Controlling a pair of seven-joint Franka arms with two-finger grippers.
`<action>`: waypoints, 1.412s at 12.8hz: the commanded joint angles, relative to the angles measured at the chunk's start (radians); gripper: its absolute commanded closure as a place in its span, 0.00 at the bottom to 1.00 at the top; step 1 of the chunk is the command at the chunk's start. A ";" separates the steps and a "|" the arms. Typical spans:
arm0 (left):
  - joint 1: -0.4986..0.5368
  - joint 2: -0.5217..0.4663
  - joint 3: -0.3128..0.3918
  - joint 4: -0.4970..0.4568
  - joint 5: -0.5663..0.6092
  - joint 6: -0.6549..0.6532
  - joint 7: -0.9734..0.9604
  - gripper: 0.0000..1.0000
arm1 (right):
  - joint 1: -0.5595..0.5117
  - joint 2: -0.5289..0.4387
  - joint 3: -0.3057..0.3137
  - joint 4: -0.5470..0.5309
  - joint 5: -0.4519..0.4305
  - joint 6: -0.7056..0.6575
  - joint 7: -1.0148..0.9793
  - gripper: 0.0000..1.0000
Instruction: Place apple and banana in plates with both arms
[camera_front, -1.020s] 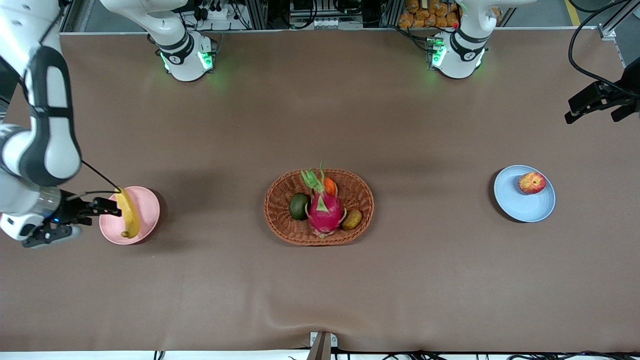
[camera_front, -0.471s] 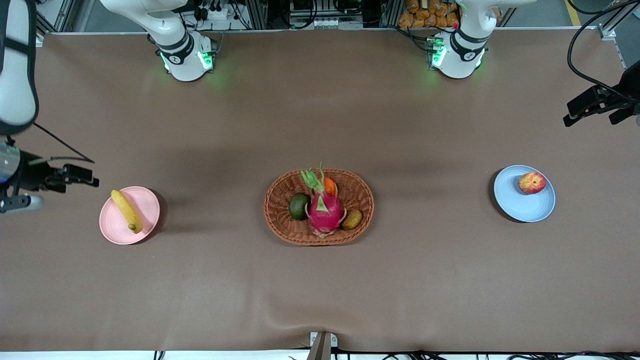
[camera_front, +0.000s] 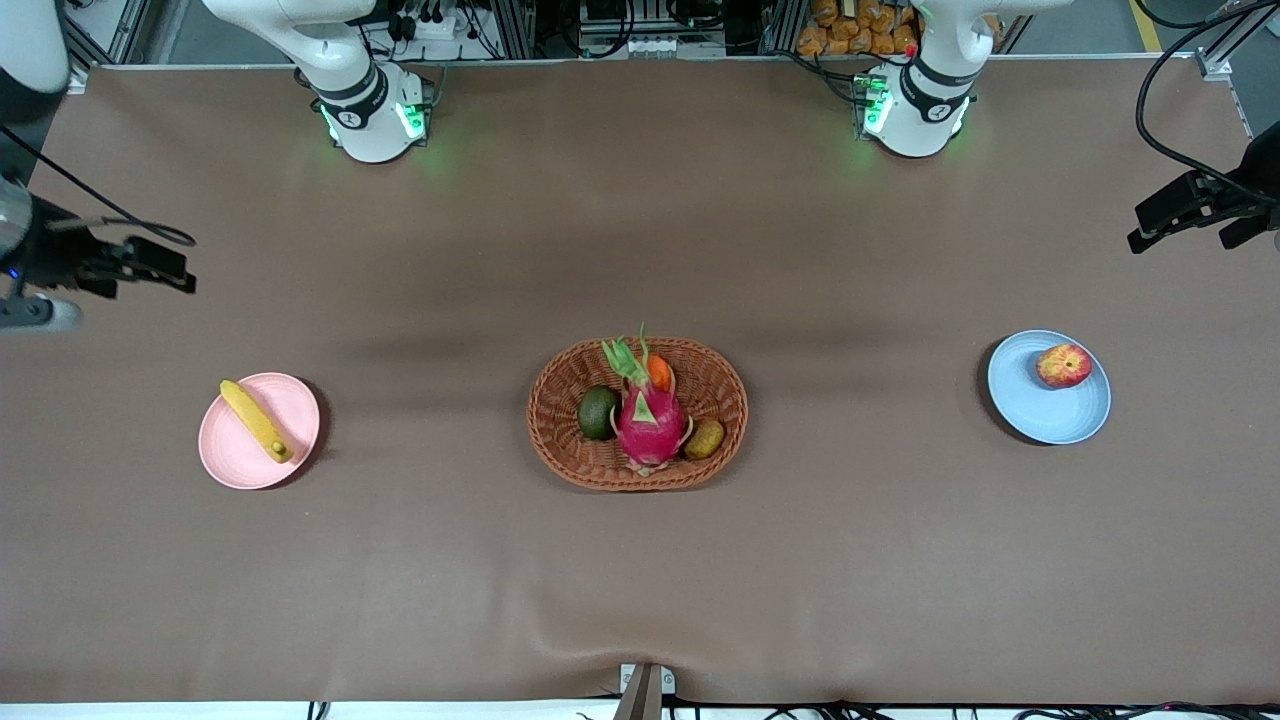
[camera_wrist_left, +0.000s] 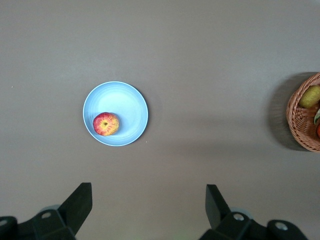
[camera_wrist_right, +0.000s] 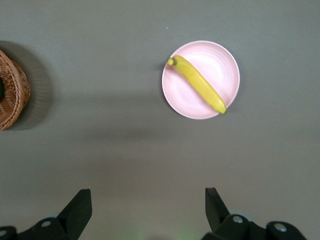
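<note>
Right tool (camera_front: 165, 270) has lifted off — banana (camera_front: 256, 420) lies on pink plate (camera_front: 300, 425).

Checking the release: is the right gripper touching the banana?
Apart. The front view shows the right gripper, jaws open, up over bare table, with the banana lying on the pink plate.

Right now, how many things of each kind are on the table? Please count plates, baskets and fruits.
Plates: 2, pink plate and blue plate
Baskets: 1, wicker basket
Fruits: 6, banana, apple, dragon fruit, avocado, orange fruit, brownish-green fruit
Total: 9
</note>
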 joint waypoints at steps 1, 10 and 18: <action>-0.005 0.006 0.005 0.016 -0.002 -0.009 -0.013 0.00 | -0.062 -0.068 0.032 -0.003 -0.018 -0.066 0.034 0.00; -0.004 0.005 0.006 0.013 -0.002 -0.059 -0.008 0.00 | -0.057 -0.069 0.032 0.066 -0.041 -0.137 0.139 0.00; -0.010 0.017 0.008 0.022 -0.002 -0.059 0.000 0.00 | -0.056 -0.069 0.037 0.066 -0.053 -0.120 0.139 0.00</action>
